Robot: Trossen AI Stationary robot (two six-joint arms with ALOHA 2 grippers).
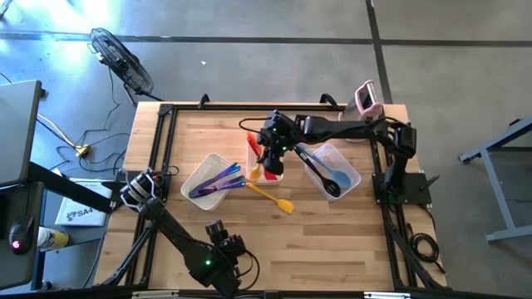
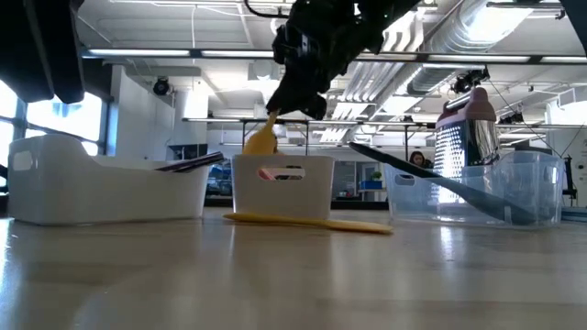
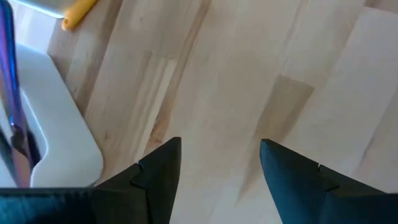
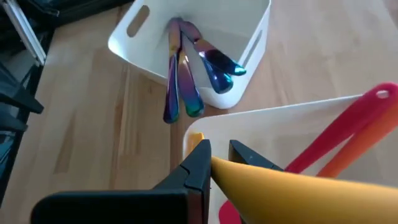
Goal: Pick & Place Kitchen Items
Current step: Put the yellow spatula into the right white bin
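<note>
The right hand [image 1: 268,159] hangs over the small white tub [image 1: 264,158] in the middle of the desk [image 1: 349,241]. Its fingers are clamped on a yellow-orange tool [image 4: 292,186], w/ the tool's end down inside that tub. In the low view the tool shows as a yellow bit [image 2: 261,137] just above the tub's rim, under the dark hand [image 2: 292,96].

Red and orange tools [image 4: 348,134] lean in the same small tub, beside the held one.

A big white tub [image 1: 212,181] sits to the left. Shiny purple-blue tools [image 1: 218,178] lie in it, w/ their ends sticking out over its right edge. The right wrist view shows them well [image 4: 186,81].

A yellow spatula [image 1: 270,196] lies flat on the desk, just in front of the small tub. It is touching no tub that I can tell.

A clear tub [image 1: 337,170] sits on the right. A black tool [image 1: 320,176] and a light blue tool [image 1: 337,174] lie in it.

A pink and white gadget [image 1: 366,98] stands at the far right corner.

The left hand [image 3: 221,174] waits at the near left part of the desk, just by the big white tub. Its fingers are apart & hold nothing.
</note>
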